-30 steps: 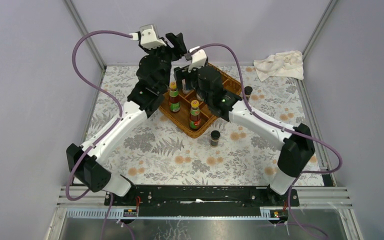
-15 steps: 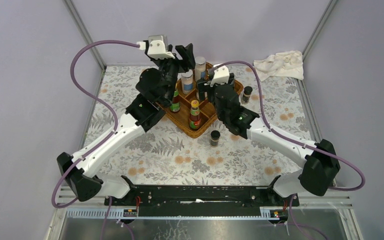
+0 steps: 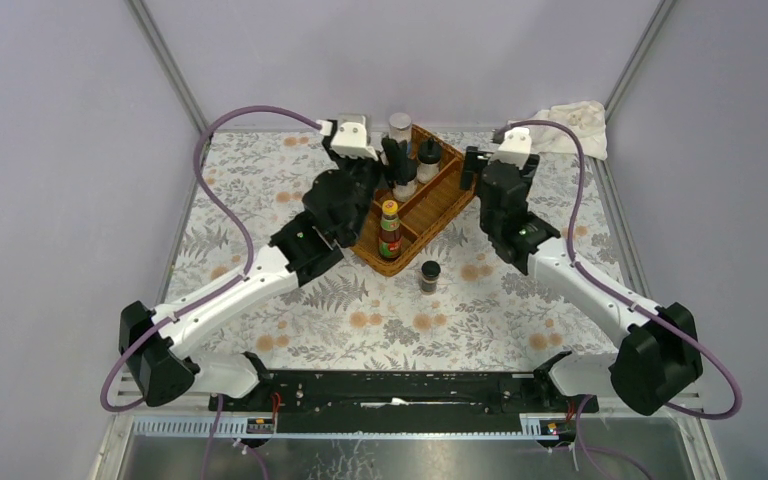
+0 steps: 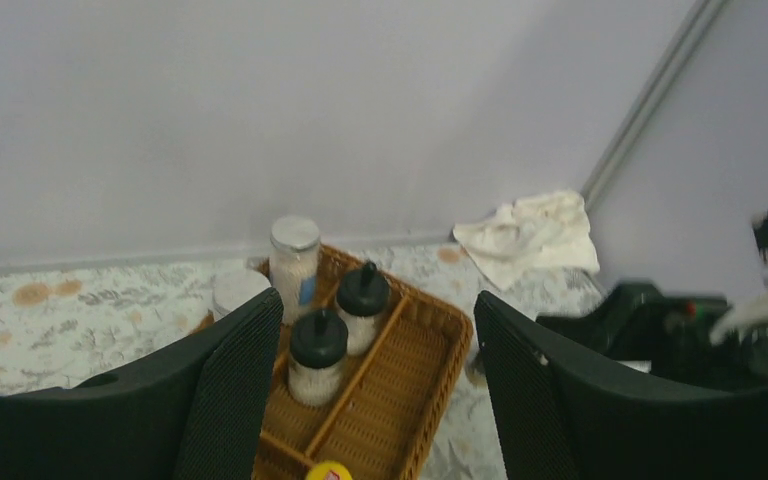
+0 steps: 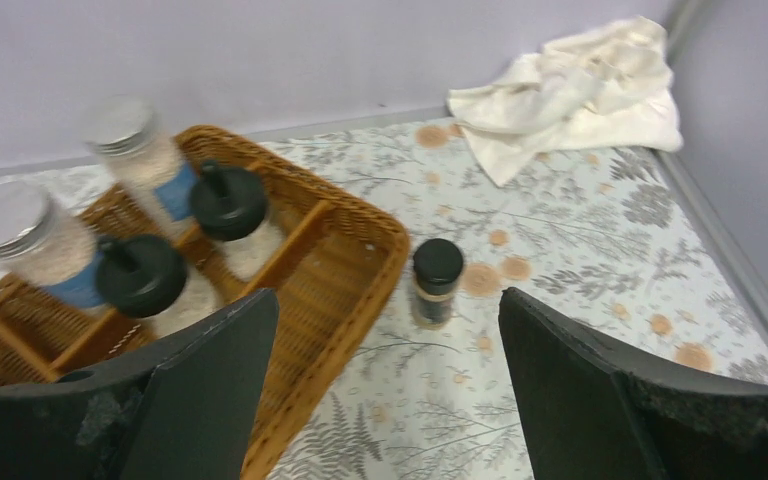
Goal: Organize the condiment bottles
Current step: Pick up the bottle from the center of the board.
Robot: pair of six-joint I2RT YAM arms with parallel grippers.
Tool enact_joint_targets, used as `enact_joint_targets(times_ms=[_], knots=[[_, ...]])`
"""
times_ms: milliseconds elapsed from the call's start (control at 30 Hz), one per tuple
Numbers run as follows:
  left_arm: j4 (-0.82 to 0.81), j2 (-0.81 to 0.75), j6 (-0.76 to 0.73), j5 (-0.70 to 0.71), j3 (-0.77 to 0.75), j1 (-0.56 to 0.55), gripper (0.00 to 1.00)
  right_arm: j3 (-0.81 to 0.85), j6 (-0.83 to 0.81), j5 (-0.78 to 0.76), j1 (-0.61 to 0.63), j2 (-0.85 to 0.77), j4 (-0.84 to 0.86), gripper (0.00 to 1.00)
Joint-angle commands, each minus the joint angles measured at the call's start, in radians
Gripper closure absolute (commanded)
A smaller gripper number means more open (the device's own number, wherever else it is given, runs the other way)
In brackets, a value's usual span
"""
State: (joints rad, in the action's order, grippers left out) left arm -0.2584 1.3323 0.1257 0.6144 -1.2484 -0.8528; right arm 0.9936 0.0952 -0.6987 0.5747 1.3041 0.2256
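Observation:
The wicker tray [image 3: 438, 205] holds two white blue-labelled shakers [image 5: 145, 150] [image 5: 25, 235], two black-capped white bottles [image 5: 228, 215] [image 5: 150, 285] and a red-labelled yellow-capped sauce bottle [image 3: 390, 228]. One dark spice jar [image 3: 429, 275] stands on the table in front of the tray. Another [image 5: 436, 280] stands just right of the tray. My left gripper [image 3: 392, 160] is open and empty above the tray's left part; the left wrist view [image 4: 375, 390] shows the black-capped bottles [image 4: 318, 355] under it. My right gripper [image 3: 477, 172] is open and empty at the tray's right rim [image 5: 390, 390].
A crumpled white cloth [image 3: 563, 127] lies at the back right corner, also in the right wrist view [image 5: 570, 85]. The grey walls and frame posts close in the back. The floral tablecloth [image 3: 360, 310] covers the table. My two arms are apart, the left over the tray, the right at its right rim.
My left gripper has moved right and lower over the tray's left part. My right arm has swung right, off the tray to its right rim. Both grippers stay open.

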Motion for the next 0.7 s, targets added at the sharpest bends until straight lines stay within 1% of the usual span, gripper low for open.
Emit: enact_joint_targets(times_ms=[0,167,433,533,667], knots=[[0.062,0.010,0.026,0.022,0.033,-0.057,0.24,-0.013,0.068,-0.038,-0.081,-0.002,-0.027,0.11],[0.131,0.026,0.042,0.036,0.058,-0.132,0.23,-0.015,0.138,-0.013,-0.162,0.042,-0.050,0.11],[0.328,0.047,0.160,0.012,0.104,-0.230,0.19,-0.028,0.206,0.022,-0.254,0.092,-0.046,0.11],[0.396,0.058,0.192,0.008,0.110,-0.264,0.14,-0.025,0.211,0.039,-0.267,0.103,-0.040,0.11],[0.471,0.069,0.233,-0.034,0.110,-0.280,0.09,-0.020,0.215,0.052,-0.273,0.116,-0.037,0.11]])
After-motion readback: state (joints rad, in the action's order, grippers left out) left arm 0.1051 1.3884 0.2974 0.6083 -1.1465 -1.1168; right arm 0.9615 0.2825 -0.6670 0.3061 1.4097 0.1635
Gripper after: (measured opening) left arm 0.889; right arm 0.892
